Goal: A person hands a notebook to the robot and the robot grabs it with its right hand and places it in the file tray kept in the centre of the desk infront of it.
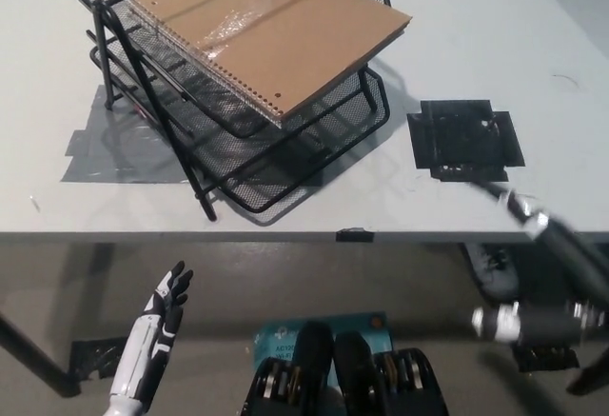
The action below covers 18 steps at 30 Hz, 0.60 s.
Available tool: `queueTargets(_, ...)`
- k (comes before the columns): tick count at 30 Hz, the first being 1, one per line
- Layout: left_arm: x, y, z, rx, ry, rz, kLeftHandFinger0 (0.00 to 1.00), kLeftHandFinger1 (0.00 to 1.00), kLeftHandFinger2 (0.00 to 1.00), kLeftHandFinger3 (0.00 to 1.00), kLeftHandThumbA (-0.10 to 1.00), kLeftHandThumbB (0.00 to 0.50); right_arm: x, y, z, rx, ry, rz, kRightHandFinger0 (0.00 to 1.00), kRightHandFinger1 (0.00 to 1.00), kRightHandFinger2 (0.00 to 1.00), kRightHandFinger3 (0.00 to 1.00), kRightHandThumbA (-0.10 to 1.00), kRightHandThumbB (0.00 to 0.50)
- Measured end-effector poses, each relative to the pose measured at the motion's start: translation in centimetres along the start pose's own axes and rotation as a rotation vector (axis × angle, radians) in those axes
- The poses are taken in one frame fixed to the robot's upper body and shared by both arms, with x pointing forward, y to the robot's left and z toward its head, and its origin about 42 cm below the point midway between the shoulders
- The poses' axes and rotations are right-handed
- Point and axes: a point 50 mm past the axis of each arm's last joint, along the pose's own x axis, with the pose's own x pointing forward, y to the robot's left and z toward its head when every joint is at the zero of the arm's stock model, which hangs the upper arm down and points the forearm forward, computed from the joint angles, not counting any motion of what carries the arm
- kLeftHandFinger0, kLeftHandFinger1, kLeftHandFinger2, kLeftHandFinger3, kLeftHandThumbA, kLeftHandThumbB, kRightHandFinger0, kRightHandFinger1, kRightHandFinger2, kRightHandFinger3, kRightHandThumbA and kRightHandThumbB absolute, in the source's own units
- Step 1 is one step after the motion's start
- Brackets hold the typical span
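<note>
A brown spiral-bound notebook [271, 26] lies flat on the top tier of the black wire-mesh file tray [324, 154], its corner jutting past the tray's right rim. My black right hand [542, 273] is blurred at the lower right, over the desk's front edge, fingers spread and holding nothing. My white left hand [157, 326] rests at the lower left in front of the desk edge, fingers apart and empty.
A black tape patch [466, 140] marks the desk right of the tray. Grey tape [114, 145] lies under the tray's left side. The desk's front edge [352, 235] runs across the middle of the picture.
</note>
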Motion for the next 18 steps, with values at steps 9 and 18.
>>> queueTargets(9,-1.4,-0.2,-0.4,-0.005,0.018,0.003,1.00,1.00,1.00,1.00,1.00,0.403,-2.5,10.3,-3.5,0.486,0.164,-0.219,1.00,1.00,1.00,1.00,1.00,0.236)
queueTargets(18,-1.7,-0.2,-0.4,-0.006,0.020,0.006,1.00,1.00,1.00,1.00,1.00,0.387,-2.4,12.9,-8.2,0.546,0.294,-0.226,1.00,1.00,1.00,1.00,1.00,0.218)
